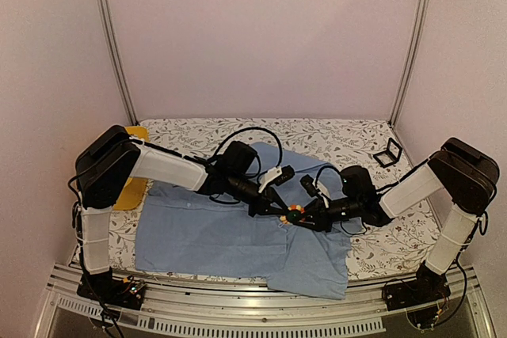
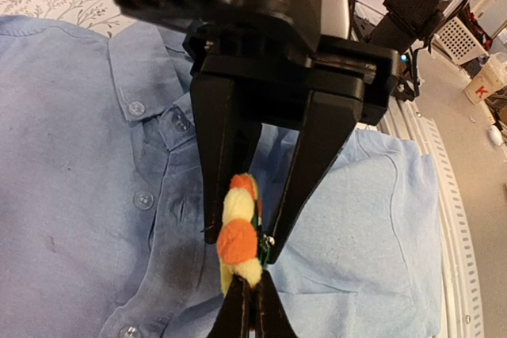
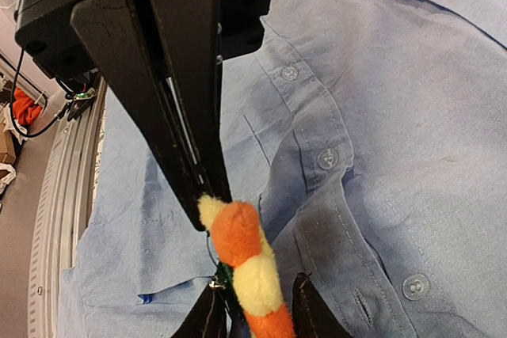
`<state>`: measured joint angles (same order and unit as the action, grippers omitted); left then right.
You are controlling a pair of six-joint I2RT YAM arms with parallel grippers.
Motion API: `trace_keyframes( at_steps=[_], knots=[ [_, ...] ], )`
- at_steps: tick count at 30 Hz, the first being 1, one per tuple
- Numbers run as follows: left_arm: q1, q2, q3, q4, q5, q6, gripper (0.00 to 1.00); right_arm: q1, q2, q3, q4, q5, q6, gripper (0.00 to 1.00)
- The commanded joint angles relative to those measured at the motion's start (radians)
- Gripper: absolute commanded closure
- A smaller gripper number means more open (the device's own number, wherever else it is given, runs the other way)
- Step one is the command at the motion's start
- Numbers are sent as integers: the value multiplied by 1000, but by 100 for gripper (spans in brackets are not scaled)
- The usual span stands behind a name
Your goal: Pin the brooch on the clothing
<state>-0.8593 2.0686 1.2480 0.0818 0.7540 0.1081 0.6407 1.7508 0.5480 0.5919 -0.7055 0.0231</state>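
Light blue shirt (image 1: 206, 235) lies spread flat on a floral-covered bench (image 1: 356, 136), seen from above. Over its chest, the left fingers (image 1: 277, 205) and right fingers (image 1: 311, 218) meet tip to tip. The small flower brooch (image 1: 295, 213) sits between them, raised off the fabric. A yellow basket (image 1: 131, 193) lies well behind the left fingers, at the bench edge. A black square frame (image 1: 388, 153) stands far beyond the right fingers.

Left wrist view: the left fingers (image 2: 238, 314) rise from the bottom edge, pressed together. Their tips touch the lower rim of the brooch (image 2: 236, 239), which is seen edge-on. Whether they nip any part of it cannot be told. The right fingers (image 2: 218, 164) come down from above, partly spread, one on either side of the brooch. Behind lies the shirt (image 2: 79, 156), its collar (image 2: 150, 61) and white buttons (image 2: 143, 199) to the left of the fingers.

Right wrist view: the right fingers (image 3: 204, 318) show at the bottom edge, one on each side of the brooch (image 3: 238, 235). The left fingers (image 3: 186, 116) slant down from above, pressed together, ending at its upper rim. The shirt (image 3: 412, 116) fills the background, its row of buttons (image 3: 328, 159) to the right of the fingers.
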Motion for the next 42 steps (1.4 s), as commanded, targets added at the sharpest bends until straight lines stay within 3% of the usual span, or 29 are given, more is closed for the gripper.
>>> trace_keyframes(
  at_steps=[1,11,16,25,34,40,42],
  knots=[
    [2,-43,-9,-25,12,19,100,-11,-10,-6,19,6,-9,69],
    [2,-46,-1,-43,-29,30,100,-11,-36,-17,18,-62,-12,47],
    [-17,-76,-7,-50,-91,70,100,-24,-106,-43,7,-37,-12,41],
    [-125,-135,-42,-99,-330,220,100,-89,-277,-66,-66,252,100,37],
    [-232,-157,-33,-259,-456,315,90,-90,-311,-56,-172,464,170,37],
    [-300,-157,1,-403,-417,341,67,-90,-327,-45,-237,522,181,37],
    [-311,-166,3,-419,-372,329,64,-90,-328,-35,-267,547,195,37]
  ],
)
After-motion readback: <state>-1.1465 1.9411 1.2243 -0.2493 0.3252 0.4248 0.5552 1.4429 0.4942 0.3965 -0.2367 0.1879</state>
